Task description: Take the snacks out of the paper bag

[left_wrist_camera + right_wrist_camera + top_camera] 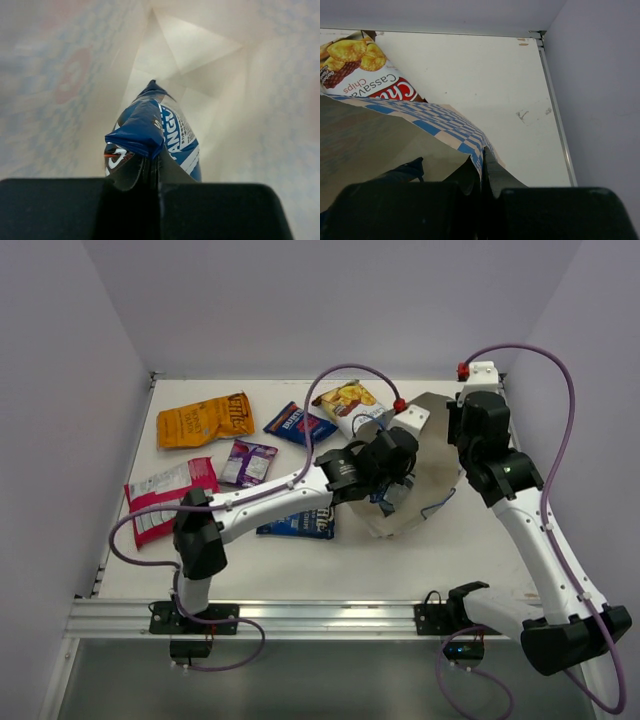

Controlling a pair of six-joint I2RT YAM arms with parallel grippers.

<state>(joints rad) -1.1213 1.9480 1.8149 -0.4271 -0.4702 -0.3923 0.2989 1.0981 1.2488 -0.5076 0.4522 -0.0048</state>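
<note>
The paper bag (432, 455) stands right of centre with its mouth facing up. My left gripper (393, 483) reaches into the mouth. In the left wrist view it (152, 165) is shut on a dark blue packet (150, 132) inside the bag's tan interior (210, 60). My right gripper (461, 443) is shut on the bag's blue-white checkered edge (445, 125), pinched between its fingers (492, 172). On the table lie an orange packet (205, 421), a dark blue packet (300, 424), a small purple packet (248, 462), a magenta packet (170, 495), a blue packet (297, 525) and the chip bag (348, 403).
The chip bag (362, 70) lies just beyond the paper bag's far side. The blue packet lies partly under my left forearm. White walls close the table on the left, back and right. A metal rail (300, 615) runs along the near edge.
</note>
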